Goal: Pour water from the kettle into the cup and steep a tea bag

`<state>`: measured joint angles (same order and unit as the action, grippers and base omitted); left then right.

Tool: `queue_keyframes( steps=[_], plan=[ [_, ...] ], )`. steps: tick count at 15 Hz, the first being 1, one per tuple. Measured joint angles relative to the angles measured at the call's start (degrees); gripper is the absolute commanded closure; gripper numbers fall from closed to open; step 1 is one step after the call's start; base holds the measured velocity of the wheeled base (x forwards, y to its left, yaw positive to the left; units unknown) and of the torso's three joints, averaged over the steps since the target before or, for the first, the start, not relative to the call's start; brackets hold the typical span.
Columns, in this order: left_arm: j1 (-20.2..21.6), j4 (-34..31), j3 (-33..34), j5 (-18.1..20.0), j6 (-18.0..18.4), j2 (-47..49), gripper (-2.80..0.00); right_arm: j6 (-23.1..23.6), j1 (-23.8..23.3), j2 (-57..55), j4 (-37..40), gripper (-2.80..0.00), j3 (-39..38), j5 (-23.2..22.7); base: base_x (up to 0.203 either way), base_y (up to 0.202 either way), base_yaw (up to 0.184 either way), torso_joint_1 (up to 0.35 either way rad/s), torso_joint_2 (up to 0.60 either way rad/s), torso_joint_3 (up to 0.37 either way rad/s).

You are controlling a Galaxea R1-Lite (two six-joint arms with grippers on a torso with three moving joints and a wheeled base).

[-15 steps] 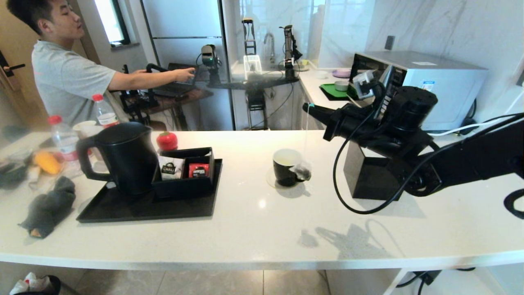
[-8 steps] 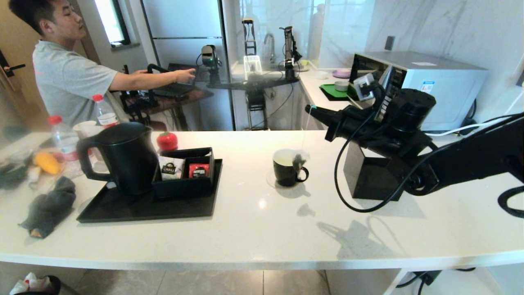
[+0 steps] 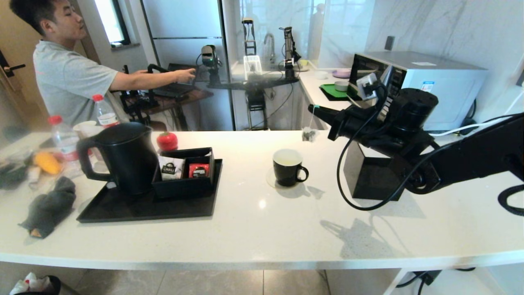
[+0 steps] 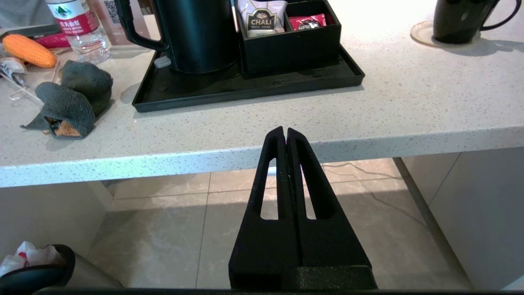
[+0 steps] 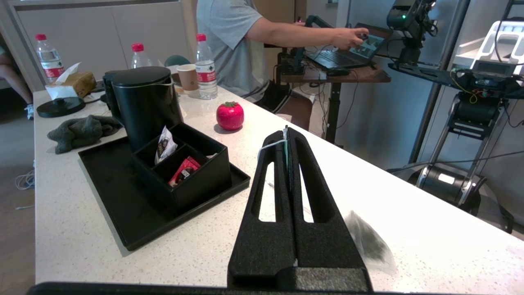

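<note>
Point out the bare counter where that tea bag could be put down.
Free: the stretch between the black tray and the cup, and the front strip along the counter edge. Crowded: the left end, with bottles and a grey cloth.

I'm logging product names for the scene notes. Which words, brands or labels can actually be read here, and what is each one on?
"CHALI": on the white packet in the black organizer box.
Red packet beside it: white print, too small to read.
Red bottle label: Chinese characters and a green mountain logo, not legible.
QR code on the sign behind the kettle: no readable words.
Microwave sticker: blurred.
</note>
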<state>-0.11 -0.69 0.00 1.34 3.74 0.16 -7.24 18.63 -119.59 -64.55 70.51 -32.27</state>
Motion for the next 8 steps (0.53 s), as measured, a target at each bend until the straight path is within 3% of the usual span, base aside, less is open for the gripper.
queue_keyframes(
  steps=[8],
  plan=[
    [0.00, 0.01, 0.00, -0.05, -0.09, -0.13, 0.00, 0.02, 0.41, -2.46, -0.30, 0.00, 0.97, -2.66, 0.000, 0.000, 0.000, 0.000, 0.00, 0.000]
  ],
)
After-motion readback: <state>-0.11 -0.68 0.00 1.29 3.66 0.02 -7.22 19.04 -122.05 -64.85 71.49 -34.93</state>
